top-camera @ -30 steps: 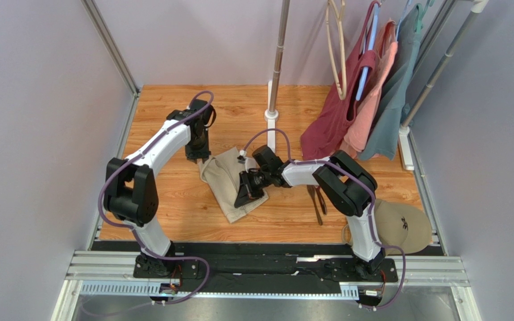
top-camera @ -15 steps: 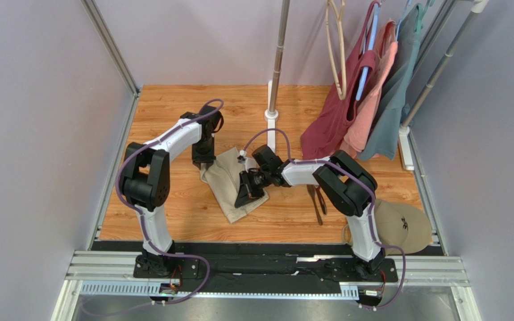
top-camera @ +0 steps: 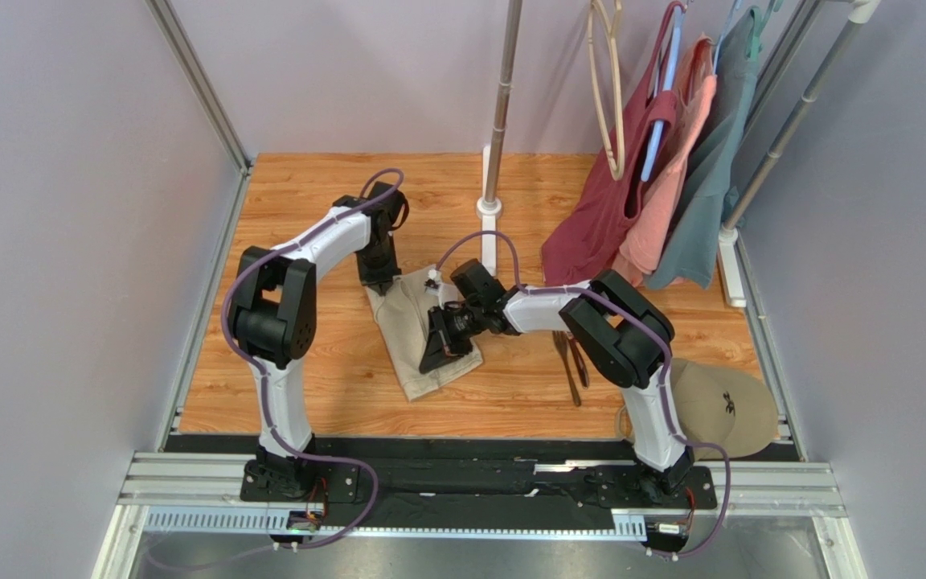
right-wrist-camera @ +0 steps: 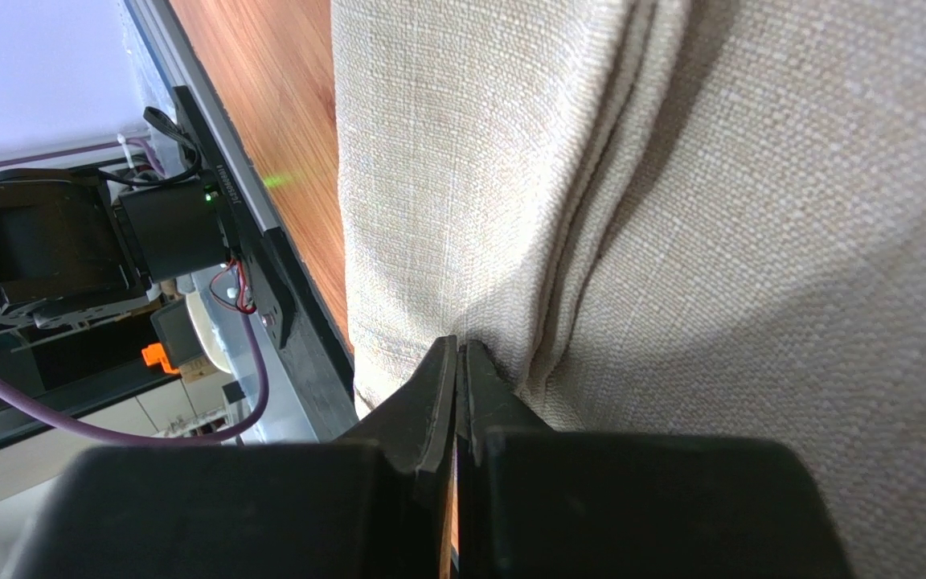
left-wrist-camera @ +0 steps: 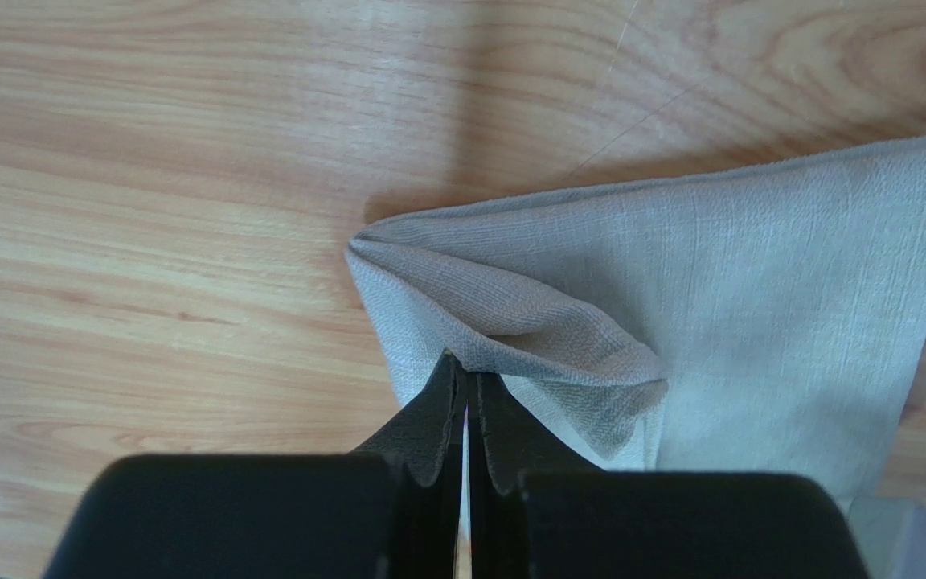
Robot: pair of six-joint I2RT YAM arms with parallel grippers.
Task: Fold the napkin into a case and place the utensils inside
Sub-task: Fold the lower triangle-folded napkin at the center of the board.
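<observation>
The beige-tan napkin [top-camera: 411,332] lies folded into a narrow oblong on the wooden table. My left gripper [top-camera: 381,276] is at its far corner, shut on a raised fold of the cloth [left-wrist-camera: 528,332], with the fingertips together [left-wrist-camera: 468,372]. My right gripper [top-camera: 439,351] is on the near part of the napkin, shut on a layered fold [right-wrist-camera: 577,278], with its tips pressed together [right-wrist-camera: 458,352]. The dark brown utensils [top-camera: 571,362] lie on the table to the right of the napkin, beside the right arm.
A round tan disc [top-camera: 724,410] sits at the near right corner. Maroon, salmon and grey-teal garments [top-camera: 643,193] hang at the back right. A pole with a white base [top-camera: 488,211] stands behind the napkin. Grey walls close in both sides.
My left arm has swung right and drawn the napkin's far left corner inward, so the cloth is narrower. The right gripper has stayed on the near part of the napkin.
</observation>
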